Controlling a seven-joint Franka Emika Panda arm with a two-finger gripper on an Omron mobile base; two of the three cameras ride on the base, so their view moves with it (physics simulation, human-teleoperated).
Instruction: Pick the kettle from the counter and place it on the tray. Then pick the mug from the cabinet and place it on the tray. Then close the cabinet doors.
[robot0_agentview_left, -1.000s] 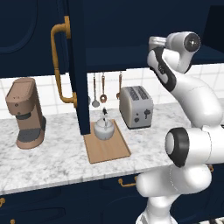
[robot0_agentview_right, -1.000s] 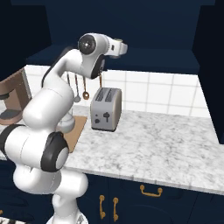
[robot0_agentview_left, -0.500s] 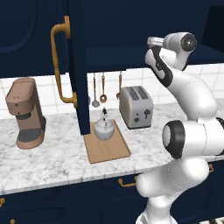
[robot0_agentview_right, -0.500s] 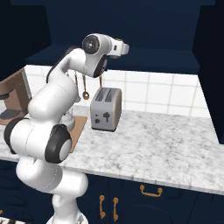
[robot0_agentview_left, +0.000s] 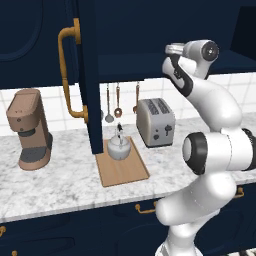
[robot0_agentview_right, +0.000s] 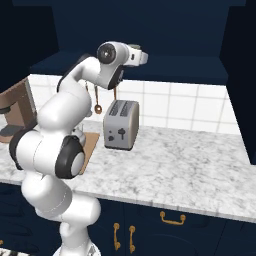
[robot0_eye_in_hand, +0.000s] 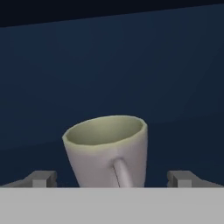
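Now the pincer (robot0_eye_in_hand: 112, 179), eased further into the cabinet (robot0_eye_in_hand: 131, 65) over the last second, has its tips spread apart either side of the upright mug (robot0_eye_in_hand: 107, 148), not yet gripping. Below, the kettle (robot0_agentview_left: 119, 146) already sits on the tray (robot0_agentview_left: 122, 167).

The glossy white, smoothly rounded robot arm (robot0_agentview_left: 215, 107) was built of bulbous tubular segments joined by dark black ring-shaped joints with round black end caps. The gripper (robot0_eye_in_hand: 111, 178) ended in two small, blocky grey finger tips (robot0_eye_in_hand: 43, 178).
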